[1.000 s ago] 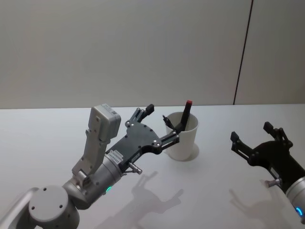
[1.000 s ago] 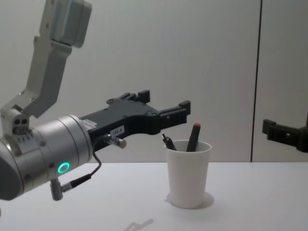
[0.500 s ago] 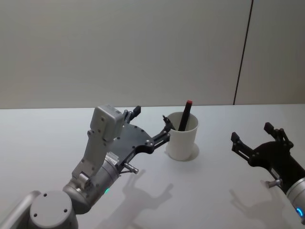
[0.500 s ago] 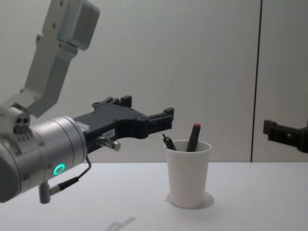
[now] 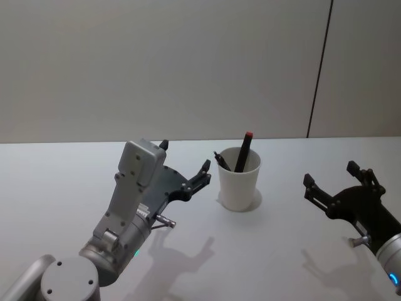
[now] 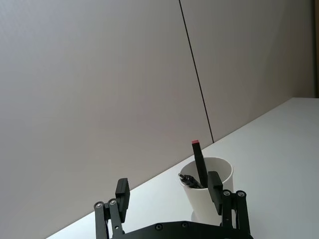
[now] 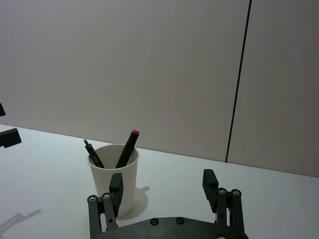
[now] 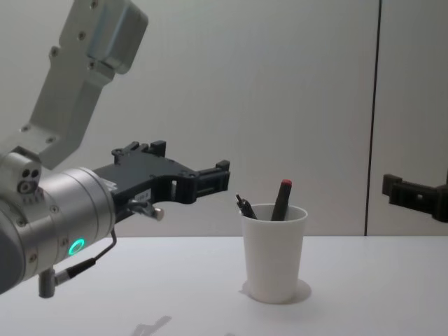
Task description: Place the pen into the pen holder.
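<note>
Toward the far edge of the white bench (image 5: 62,182) stands the pen holder (image 5: 239,182), a plain white tapered cup, upright. Inside it the pen (image 5: 242,151) with a dark body and a red tip leans against the rim, its tip rising above the cup; a second dark pen (image 5: 220,160) leans at the cup's left side. Left of the cup, apart from it, hangs the left tool (image 5: 185,164), its two black fingers spread wide and holding nothing, pointed toward the cup. Seen from the chest, the left tool (image 8: 187,170) sits above the bench at about the height of the cup's rim (image 8: 274,212). Near the right edge of the bench the right tool (image 5: 338,180) hovers, well apart from the cup, its fingers likewise spread wide with nothing between them. From its wrist camera the cup (image 7: 113,177) shows beyond the left finger (image 7: 116,189).
</note>
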`<act>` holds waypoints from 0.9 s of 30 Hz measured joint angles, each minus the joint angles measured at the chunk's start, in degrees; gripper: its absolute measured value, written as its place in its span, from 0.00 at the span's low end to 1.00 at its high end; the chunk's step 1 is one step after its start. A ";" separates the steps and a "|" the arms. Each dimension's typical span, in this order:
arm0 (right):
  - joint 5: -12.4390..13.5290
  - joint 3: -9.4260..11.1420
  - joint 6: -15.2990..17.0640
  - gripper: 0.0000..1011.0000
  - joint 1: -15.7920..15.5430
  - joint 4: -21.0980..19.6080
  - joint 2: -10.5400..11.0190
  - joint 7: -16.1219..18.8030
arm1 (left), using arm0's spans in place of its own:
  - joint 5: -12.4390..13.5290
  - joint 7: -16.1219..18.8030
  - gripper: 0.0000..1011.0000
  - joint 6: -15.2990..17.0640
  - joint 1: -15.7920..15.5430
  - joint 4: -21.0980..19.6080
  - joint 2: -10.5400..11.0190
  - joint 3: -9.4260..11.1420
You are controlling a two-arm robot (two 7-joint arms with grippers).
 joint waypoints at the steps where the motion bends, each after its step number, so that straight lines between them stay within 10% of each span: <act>1: 0.00 0.00 0.00 0.99 0.00 0.00 0.00 0.00 | 0.11 0.27 0.99 0.14 0.04 -0.10 0.04 0.02; 27: 0.01 0.00 -0.01 0.99 0.00 0.01 0.00 0.00 | 0.19 0.53 0.99 0.25 0.05 -0.20 0.03 0.00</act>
